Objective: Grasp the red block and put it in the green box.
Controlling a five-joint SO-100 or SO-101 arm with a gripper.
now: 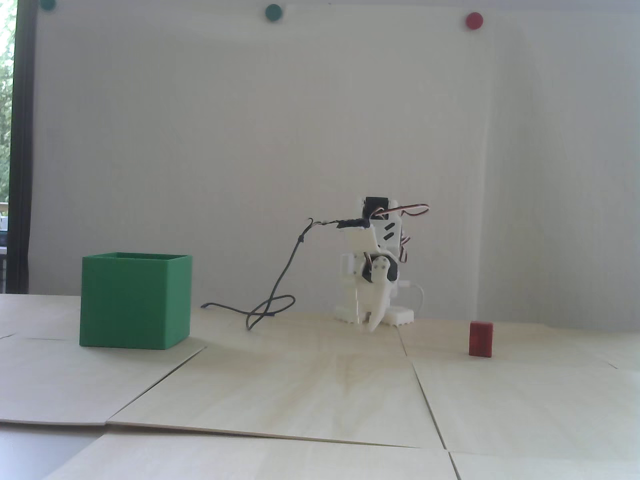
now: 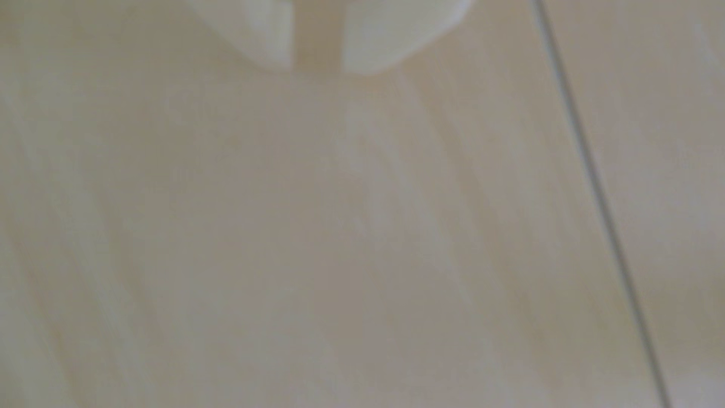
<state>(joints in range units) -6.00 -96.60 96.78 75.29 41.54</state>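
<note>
Looking near to far in the fixed view: pale plywood panels (image 1: 320, 390) with visible seams and faint grain cover the table. Red block (image 1: 481, 339), small matte upright rectangle, stands lower right, alone. Green box (image 1: 135, 300), matte thin-walled cube, sits lower left, well apart. White plastic arm (image 1: 377, 265) folded at centre back, black cable (image 1: 272, 305) looping left. Gripper (image 2: 317, 68) tips in the blurry wrist view show a narrow gap, holding nothing. Plain white wall (image 1: 250, 150) behind.
</note>
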